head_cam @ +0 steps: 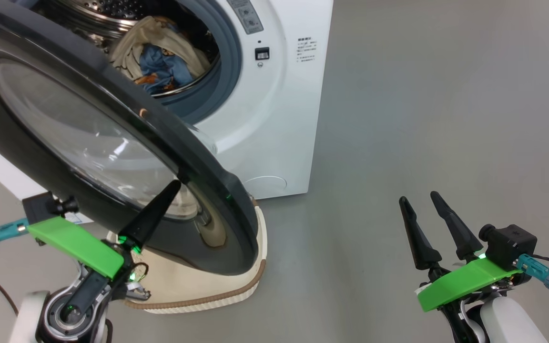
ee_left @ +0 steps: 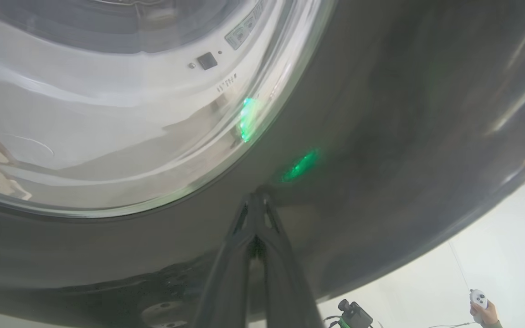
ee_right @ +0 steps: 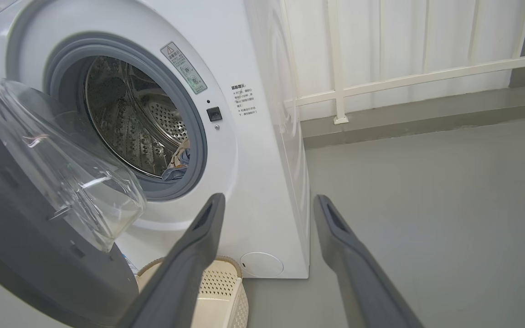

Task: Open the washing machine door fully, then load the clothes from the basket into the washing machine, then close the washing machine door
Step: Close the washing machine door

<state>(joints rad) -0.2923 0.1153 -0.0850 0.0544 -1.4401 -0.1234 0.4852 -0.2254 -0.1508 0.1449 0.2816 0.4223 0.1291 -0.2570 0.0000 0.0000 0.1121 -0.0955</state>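
While the washing machine door [head_cam: 31, 157] stands part-way open at 9 o'clock in the head view, the left gripper [head_cam: 175, 184] has its fingers pressed together on nothing, tips against the door's black ring at 5 o'clock of its glass [head_cam: 79, 138]. The right gripper [head_cam: 418, 197] hangs at 4 o'clock over the floor [head_cam: 422, 119], fingers spread wide and empty. The clothes [head_cam: 165, 64] lie inside the washing machine [head_cam: 274, 119] at 11 o'clock; the basket [head_cam: 236, 286] sits beneath the door at 6 o'clock.

Front panel of the washing machine [ee_right: 253, 191], beside the drum opening: slanted grey sticker [ee_right: 183, 67] with a warning triangle at its top and small pictograms below, print too small to read. Right of it, text block [ee_right: 243, 99] of small dark characters, a heading over several lines, not legible.
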